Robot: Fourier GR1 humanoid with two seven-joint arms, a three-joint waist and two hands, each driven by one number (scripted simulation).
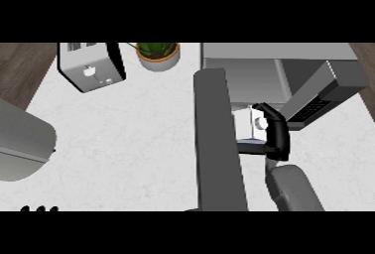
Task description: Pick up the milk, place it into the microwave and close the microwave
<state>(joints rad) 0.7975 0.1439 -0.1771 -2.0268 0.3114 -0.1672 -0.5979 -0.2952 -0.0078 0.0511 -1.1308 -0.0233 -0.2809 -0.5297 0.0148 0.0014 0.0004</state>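
The milk point(247, 127), a white carton with a blue band low on it, is held just in front of the microwave's point(249, 64) open mouth. My right hand point(277, 134) is curled round its right side and hides part of it. The microwave's door point(216, 144) stands wide open as a long dark grey slab running toward me, immediately left of the carton. Its keypad panel point(316, 106) lies to the right of my hand. Only the fingertips of my left hand point(38, 209) show, resting at the lower left edge.
A silver toaster point(92, 69) stands at the back left, and a potted plant point(157, 53) beside it. A large rounded grey object point(22, 144) juts in from the left edge. White counter point(124, 149) spreads between it and the door.
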